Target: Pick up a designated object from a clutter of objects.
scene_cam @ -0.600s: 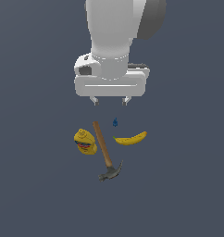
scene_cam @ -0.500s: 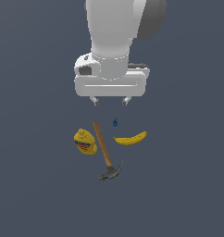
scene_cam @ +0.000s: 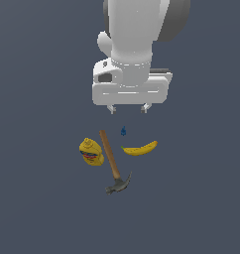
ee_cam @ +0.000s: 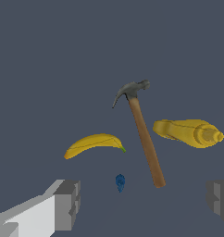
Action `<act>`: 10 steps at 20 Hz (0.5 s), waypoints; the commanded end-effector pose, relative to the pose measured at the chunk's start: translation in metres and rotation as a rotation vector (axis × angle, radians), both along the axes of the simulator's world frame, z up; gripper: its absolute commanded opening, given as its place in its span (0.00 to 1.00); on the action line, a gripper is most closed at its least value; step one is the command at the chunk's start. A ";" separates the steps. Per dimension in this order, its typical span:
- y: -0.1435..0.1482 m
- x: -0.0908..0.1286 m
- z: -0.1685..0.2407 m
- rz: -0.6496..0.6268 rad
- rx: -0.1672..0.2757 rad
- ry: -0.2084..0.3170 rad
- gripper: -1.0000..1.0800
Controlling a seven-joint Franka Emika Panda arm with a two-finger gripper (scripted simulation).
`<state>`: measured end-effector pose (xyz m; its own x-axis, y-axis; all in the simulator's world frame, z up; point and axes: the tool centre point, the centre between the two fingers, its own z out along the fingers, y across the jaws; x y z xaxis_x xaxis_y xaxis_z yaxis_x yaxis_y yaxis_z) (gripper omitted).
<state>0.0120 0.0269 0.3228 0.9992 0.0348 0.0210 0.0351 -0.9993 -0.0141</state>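
The designated object, a tiny dark-blue item (scene_cam: 123,131) (ee_cam: 120,182), lies on the dark floor between the hammer handle's end and the banana. My gripper (scene_cam: 127,108) (ee_cam: 144,203) hangs open just above and behind it, with nothing between its fingers (ee_cam: 67,204). The rest of the clutter lies around it: a yellow banana (scene_cam: 140,148) (ee_cam: 94,143), a wooden-handled hammer (scene_cam: 112,162) (ee_cam: 142,134) with a dark head, and a yellow mustard bottle (scene_cam: 91,152) (ee_cam: 188,132) standing upright.
A flat dark grey floor (scene_cam: 37,208) stretches around the group. The white arm body (scene_cam: 134,54) towers over the far side of the clutter in the exterior view.
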 end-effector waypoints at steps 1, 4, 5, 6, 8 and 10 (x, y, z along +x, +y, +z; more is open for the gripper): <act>0.000 0.000 0.000 -0.002 0.000 0.000 0.96; -0.001 -0.001 -0.006 -0.010 0.000 0.001 0.96; -0.001 -0.002 -0.008 -0.014 0.000 0.001 0.96; 0.000 -0.003 -0.012 -0.019 0.000 0.001 0.96; -0.001 -0.005 -0.020 -0.031 -0.001 0.002 0.96; -0.001 -0.007 -0.030 -0.047 -0.001 0.003 0.96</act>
